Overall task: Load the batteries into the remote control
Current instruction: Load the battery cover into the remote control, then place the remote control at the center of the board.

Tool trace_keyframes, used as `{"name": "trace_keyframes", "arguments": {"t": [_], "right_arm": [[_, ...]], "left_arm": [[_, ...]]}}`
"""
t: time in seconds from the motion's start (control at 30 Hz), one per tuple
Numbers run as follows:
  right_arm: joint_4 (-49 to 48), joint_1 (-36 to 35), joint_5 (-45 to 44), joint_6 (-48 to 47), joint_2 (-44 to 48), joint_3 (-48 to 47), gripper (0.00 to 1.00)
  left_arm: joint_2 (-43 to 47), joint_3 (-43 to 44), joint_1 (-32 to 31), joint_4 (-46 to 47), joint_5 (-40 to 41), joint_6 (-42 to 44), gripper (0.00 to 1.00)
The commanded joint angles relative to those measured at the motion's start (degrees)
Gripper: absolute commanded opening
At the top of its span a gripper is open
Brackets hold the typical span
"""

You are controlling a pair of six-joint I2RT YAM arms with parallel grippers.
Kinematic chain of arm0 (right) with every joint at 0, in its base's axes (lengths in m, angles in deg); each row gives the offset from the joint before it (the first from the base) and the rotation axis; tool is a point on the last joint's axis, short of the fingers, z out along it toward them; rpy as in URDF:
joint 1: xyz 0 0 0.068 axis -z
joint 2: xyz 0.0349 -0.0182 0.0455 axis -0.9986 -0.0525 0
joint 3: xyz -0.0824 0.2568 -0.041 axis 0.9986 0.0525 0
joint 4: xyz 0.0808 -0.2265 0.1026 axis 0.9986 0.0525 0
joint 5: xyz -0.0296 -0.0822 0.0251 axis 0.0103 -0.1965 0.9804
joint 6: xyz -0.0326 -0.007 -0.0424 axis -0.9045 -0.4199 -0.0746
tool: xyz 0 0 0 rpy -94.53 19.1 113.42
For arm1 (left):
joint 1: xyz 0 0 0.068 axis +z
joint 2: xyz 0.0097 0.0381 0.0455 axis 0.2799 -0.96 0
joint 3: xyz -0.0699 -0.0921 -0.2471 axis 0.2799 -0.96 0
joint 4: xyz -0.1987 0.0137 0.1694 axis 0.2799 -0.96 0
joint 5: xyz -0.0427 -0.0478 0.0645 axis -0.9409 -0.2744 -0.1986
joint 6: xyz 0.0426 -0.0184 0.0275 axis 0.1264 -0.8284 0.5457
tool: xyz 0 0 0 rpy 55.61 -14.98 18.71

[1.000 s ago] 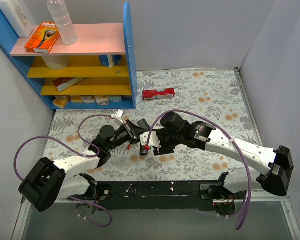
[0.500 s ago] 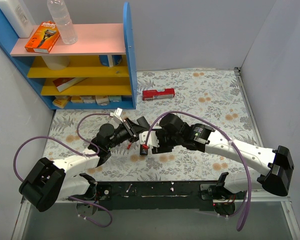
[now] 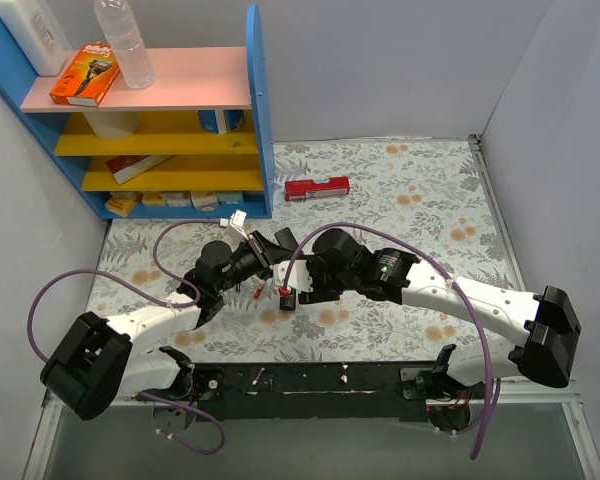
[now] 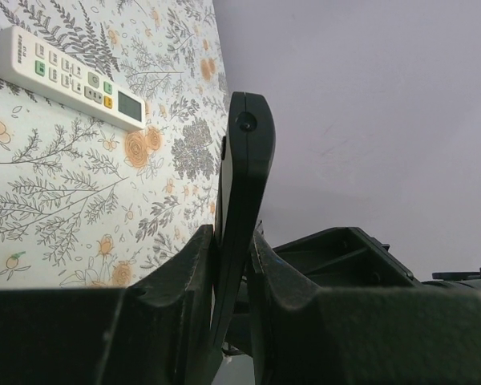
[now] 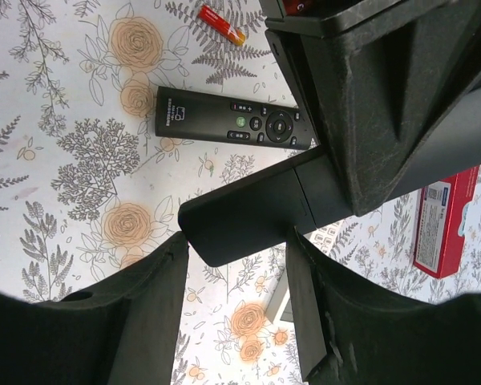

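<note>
My left gripper (image 3: 268, 254) (image 4: 234, 237) is shut on the plain black remote control (image 4: 242, 172), which it holds edge-up above the table; the remote also shows in the top view (image 3: 285, 239). My right gripper (image 3: 300, 282) (image 5: 234, 241) is open, and the remote's free end (image 5: 248, 215) sits just beyond its fingertips, between them. One red battery (image 5: 220, 24) lies on the floral cloth past the slim remote; in the top view it is a small red mark (image 3: 254, 291). Another battery shows near it in the top view.
A slim black remote with light markings (image 5: 232, 124) lies on the cloth under my right gripper. A white remote (image 4: 72, 76) lies further off. A red box (image 3: 317, 187) (image 5: 445, 224) lies at the back centre. A blue shelf unit (image 3: 180, 150) fills the back left.
My right gripper has moved slightly closer to the left gripper and the held remote. The left gripper has shifted slightly up and away with the remote still in it.
</note>
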Motion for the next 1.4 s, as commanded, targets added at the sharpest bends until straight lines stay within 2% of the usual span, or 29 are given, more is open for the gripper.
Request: {"name": "trace_keyframes", "arguments": {"t": [0.0,0.07,0.13,0.23,0.27,0.3,0.4,0.47,0.5,0.57,0.6,0.63,0.7,0.73,0.87,0.9,1.0,1.17,1.2,1.23,1.3,1.33,1.37], "right_arm": [[-10.0,-0.2,-0.5,-1.7,-3.5,-2.0,0.57],[-9.6,-0.1,0.8,-1.4,-3.6,-2.3,0.59],[-8.6,-0.1,3.6,0.3,-3.6,-3.2,0.6],[-6.4,-0.1,5.2,3.8,-2.1,-3.4,0.66],[-6.1,-0.2,4.9,6.6,-0.6,-3.0,0.71],[-6.0,-0.1,4.5,8.7,0.4,-2.3,0.75],[-6.3,0.1,1.4,16.4,4.9,0.7,0.88],[-6.3,0.5,-2.9,21.0,8.5,3.2,0.95],[-6.0,0.8,-4.5,24.8,9.7,3.9,0.96],[-5.4,1.7,-11.6,30.0,13.0,5.5,0.97],[-4.6,2.0,-14.9,35.7,14.1,5.7,0.98],[-3.8,2.4,-20.2,37.5,15.2,6.3,0.98],[-3.3,2.7,-25.3,42.0,18.6,8.2,0.98],[-2.2,3.1,-30.4,46.8,19.8,8.9,0.98],[0.9,3.7,-38.1,57.4,26.4,11.6,0.97],[1.2,3.7,-39.2,59.1,27.5,12.9,0.97],[1.3,3.8,-41.6,64.0,31.9,14.9,0.96],[1.7,3.9,-44.9,67.6,36.2,17.1,0.95],[2.1,3.9,-45.3,67.9,36.5,17.1,0.95],[2.2,3.9,-46.1,67.9,36.8,17.0,0.95],[2.5,3.8,-46.8,68.2,37.4,16.8,0.95],[2.7,3.9,-47.5,68.2,37.5,16.8,0.95],[2.7,3.9,-47.8,68.2,37.8,16.7,0.95]], "left_arm": [[2.2,6.1,-2.7,9.6,-13.3,-1.8,0.0],[2.6,6.5,-2.7,8.8,-14.0,-0.9,0.0],[4.0,7.0,-2.7,3.4,-13.0,2.2,0.0],[5.0,9.5,-2.7,-10.0,-7.3,10.5,0.0],[4.4,11.9,-2.7,-14.0,-3.5,12.3,0.0],[3.7,13.5,-2.6,-20.7,-2.1,14.5,0.0],[-1.6,20.0,-2.6,-31.5,2.2,20.0,0.0],[-7.5,24.2,-2.7,-36.3,3.5,22.8,0.0],[-10.0,28.1,-2.7,-41.8,4.0,23.5,0.0],[-16.2,32.9,-3.2,-47.2,6.1,24.8,0.0],[-18.1,37.1,-3.8,-52.0,8.7,25.6,0.0],[-19.7,39.0,-5.7,-54.3,10.8,26.2,0.0],[-24.7,43.0,-7.3,-59.8,13.7,28.9,0.0],[-26.3,45.8,-8.7,-61.0,15.0,29.2,0.0],[-31.1,48.7,-9.8,-62.8,12.7,28.8,0.01],[-31.9,49.0,-10.2,-62.8,12.7,28.7,0.03],[-33.5,49.3,-11.8,-61.4,11.3,28.5,0.21],[-34.5,43.3,-11.8,-55.8,5.1,23.2,0.25],[-34.4,42.5,-11.8,-55.3,4.7,22.7,0.29],[-34.1,41.7,-11.8,-55.0,4.7,22.3,0.39],[-32.8,40.2,-11.8,-55.2,6.5,21.6,0.46],[-32.2,39.8,-11.8,-55.3,7.6,21.4,0.56],[-31.1,39.5,-11.7,-56.0,8.8,21.0,0.62]]}}
